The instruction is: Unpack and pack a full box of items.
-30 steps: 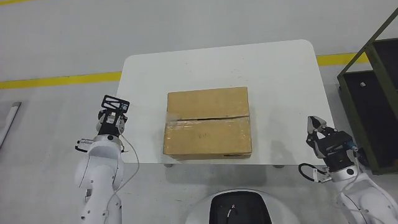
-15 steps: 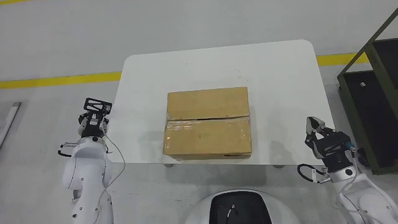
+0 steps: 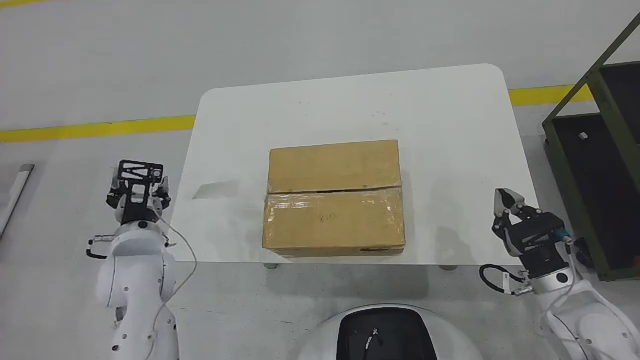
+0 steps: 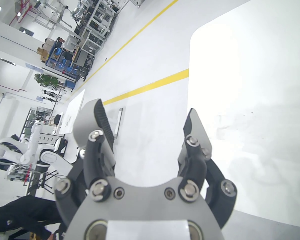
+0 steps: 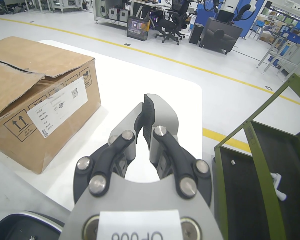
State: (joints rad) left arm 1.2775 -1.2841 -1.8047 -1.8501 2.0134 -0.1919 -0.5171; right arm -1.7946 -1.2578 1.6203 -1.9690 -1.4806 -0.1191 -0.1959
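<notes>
A brown cardboard box [image 3: 334,196] sits at the front middle of the white table [image 3: 440,120], its top flaps down with a torn tape seam between them. The right wrist view shows the box [image 5: 35,93] with a white label on its side. My left gripper [image 3: 139,171] hangs open off the table's left edge, over the floor; in its own view the left gripper [image 4: 145,116] holds nothing. My right gripper [image 3: 510,200] is shut and empty at the table's front right corner, well apart from the box; in its wrist view the right gripper [image 5: 146,112] has its pads together.
A green metal cart [image 3: 600,150] with dark trays stands just right of the table, close to my right arm; the cart [image 5: 260,161] holds small white parts. Yellow floor lines [image 3: 90,130] run behind the table. Bare tabletop surrounds the box.
My left arm has swung leftward away from the table's edge, out over the floor, with its gripper now opening. The right arm and the box have stayed put.
</notes>
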